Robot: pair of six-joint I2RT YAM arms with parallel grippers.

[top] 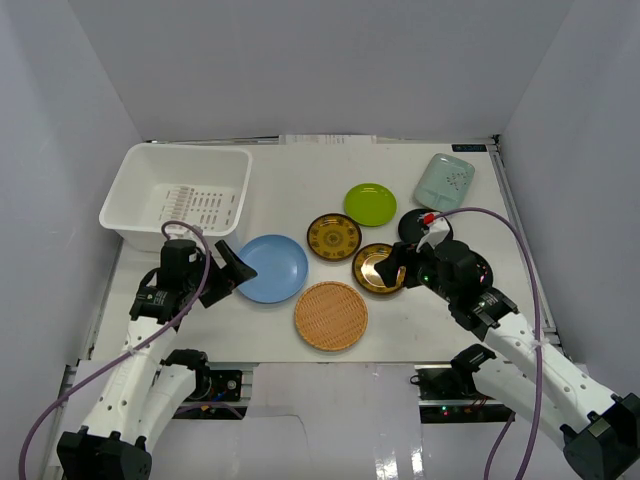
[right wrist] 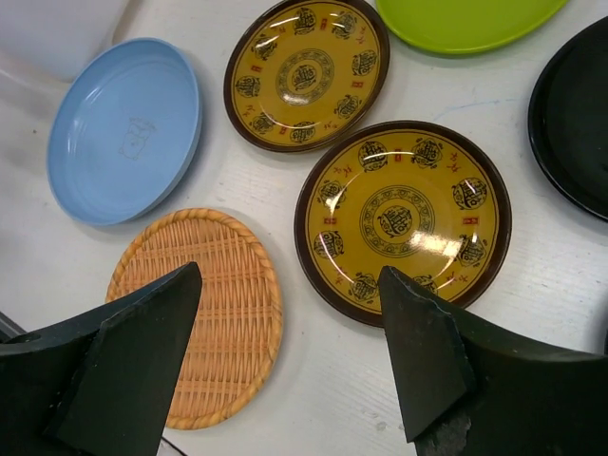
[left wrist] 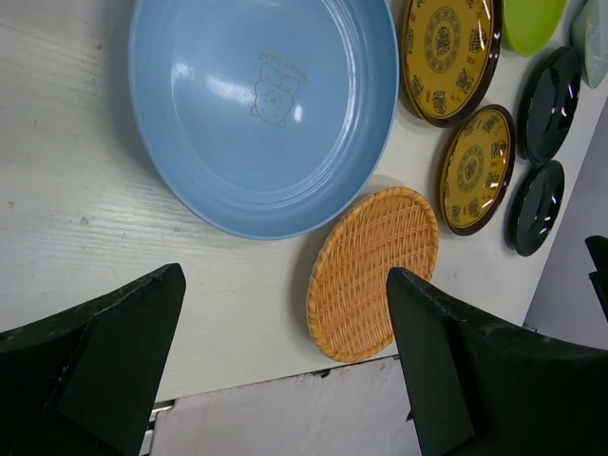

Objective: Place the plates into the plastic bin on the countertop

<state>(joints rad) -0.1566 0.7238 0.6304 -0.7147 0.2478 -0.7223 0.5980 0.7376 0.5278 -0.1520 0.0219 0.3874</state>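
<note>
The white plastic bin stands at the far left of the countertop. To its right lie a light blue plate, a tan woven plate, two brown-and-gold plates, a lime green plate, a mint rectangular plate and two black plates partly hidden by the right arm. My left gripper is open and empty at the blue plate's left edge. My right gripper is open and empty over the nearer brown-and-gold plate.
Pale grey walls enclose the table on three sides. Two black plates show in the left wrist view, at the right beyond the patterned plates. The table's front edge runs just below the woven plate.
</note>
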